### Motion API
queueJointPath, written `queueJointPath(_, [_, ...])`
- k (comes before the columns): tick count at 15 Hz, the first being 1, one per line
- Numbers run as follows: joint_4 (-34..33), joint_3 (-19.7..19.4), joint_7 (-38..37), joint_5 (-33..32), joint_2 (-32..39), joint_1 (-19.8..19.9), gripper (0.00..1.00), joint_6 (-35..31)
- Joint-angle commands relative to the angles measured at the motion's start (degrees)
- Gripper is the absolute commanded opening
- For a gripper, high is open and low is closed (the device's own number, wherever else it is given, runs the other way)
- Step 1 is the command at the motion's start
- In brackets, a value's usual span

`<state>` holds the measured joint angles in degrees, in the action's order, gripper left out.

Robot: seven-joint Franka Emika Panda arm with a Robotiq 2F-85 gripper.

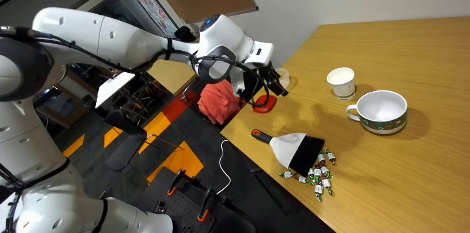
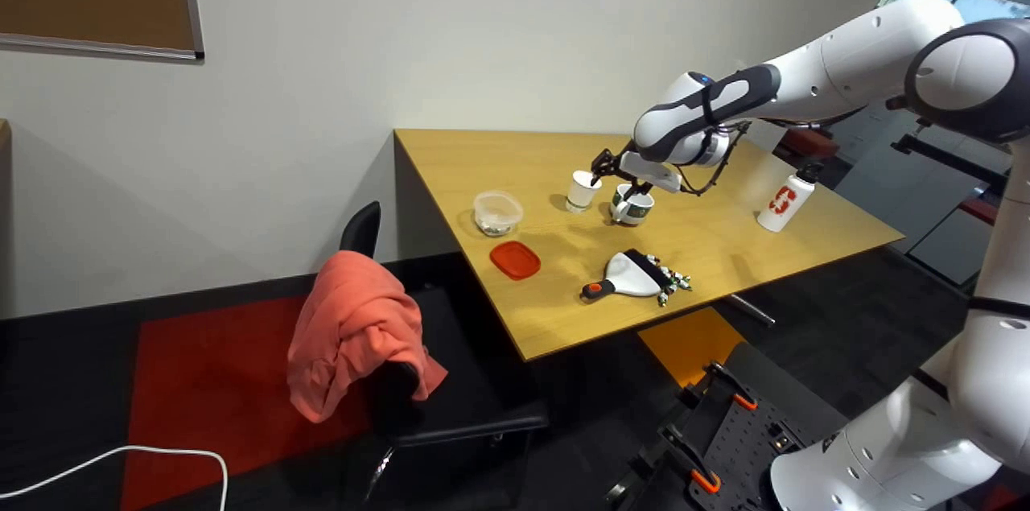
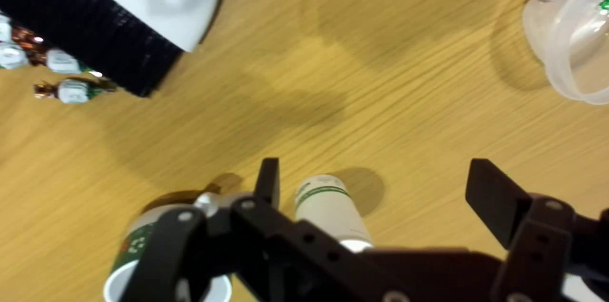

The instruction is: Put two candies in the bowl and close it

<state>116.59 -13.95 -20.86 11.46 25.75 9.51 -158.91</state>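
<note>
Several candies (image 1: 318, 174) in white, green and brown wrappers lie clustered at the bristles of a brush, seen also as a pile of candies (image 2: 674, 282) near the table's front edge. The bowl, a clear plastic tub (image 2: 497, 205), stands uncovered at the table's end; small wrapped items show inside it, one green candy (image 3: 604, 4) among them. Flat on the table beside it is the red lid (image 2: 515, 260). My gripper (image 3: 373, 178) hangs above the table with its fingers wide apart and nothing between them. In an exterior view it partly hides the tub (image 1: 283, 76).
A white paper cup (image 1: 341, 82) and a large mug (image 1: 382, 112) stand below the gripper. The black-bristled brush (image 1: 293, 148) covers some table before the candies. A white bottle (image 2: 784, 203) is at the far end, and a chair with a coral cloth (image 2: 354, 326) adjoins the table.
</note>
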Motion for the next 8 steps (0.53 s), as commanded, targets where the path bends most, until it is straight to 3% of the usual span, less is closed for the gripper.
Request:
queueJointPath(1, [5.4, -0.3, 3.4, 1.0, -4.0, 3.6, 1.0, 2.2])
queueJointPath(8, [5.9, -0.8, 6.8, 2.8, 1.0, 10.7, 1.0, 0.9])
